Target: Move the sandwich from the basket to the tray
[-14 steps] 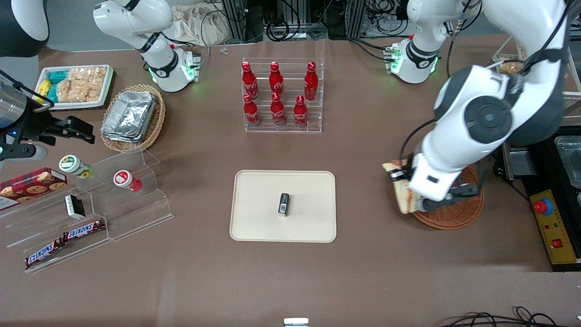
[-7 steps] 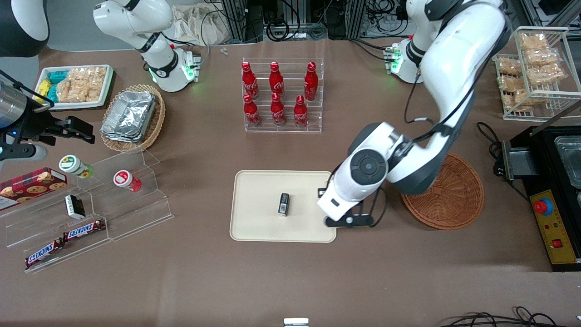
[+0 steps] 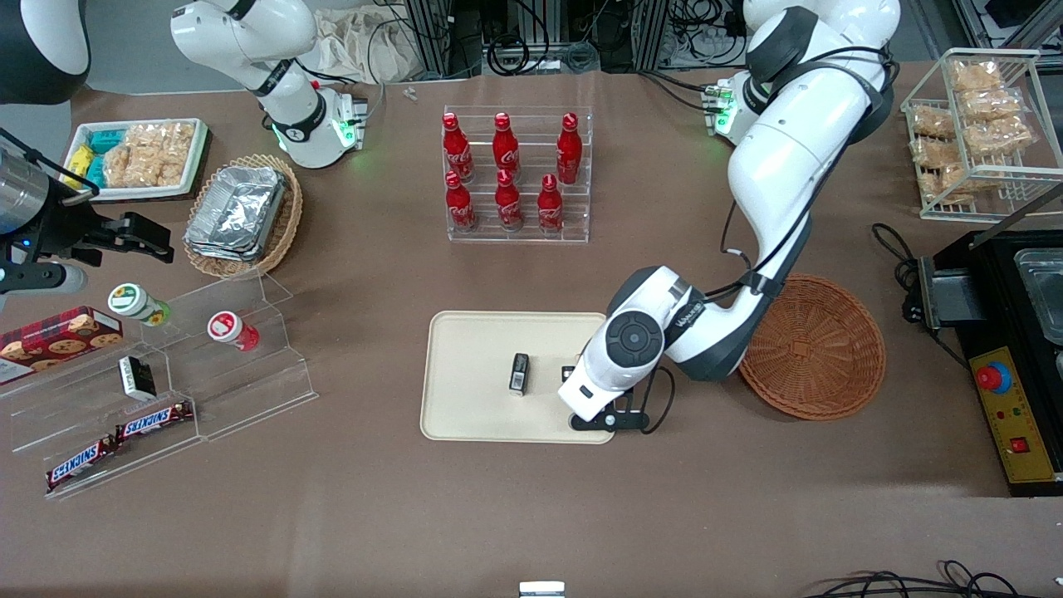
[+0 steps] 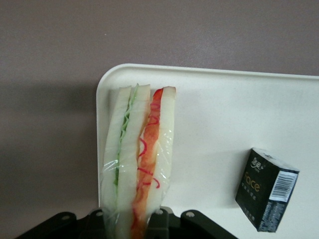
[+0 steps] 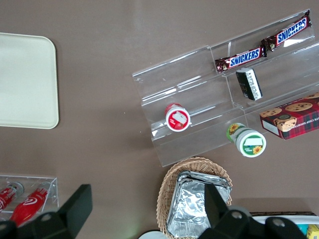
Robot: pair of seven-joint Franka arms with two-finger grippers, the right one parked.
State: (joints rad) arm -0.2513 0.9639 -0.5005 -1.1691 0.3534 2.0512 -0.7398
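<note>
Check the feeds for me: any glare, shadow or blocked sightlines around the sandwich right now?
Left wrist view: sandwich sharp, slight sheen on its wrap, held by the end effector over the tray corner; soft shadow on the table beside it. Front view: the arm hides the sandwich; tray evenly lit, basket unobstructed.

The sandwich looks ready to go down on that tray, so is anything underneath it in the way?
Nothing visible is. The gripper holds the sandwich over a bare corner of the tray. The only thing on the tray, a small black box, stands apart, nearer the tray's middle.
</note>
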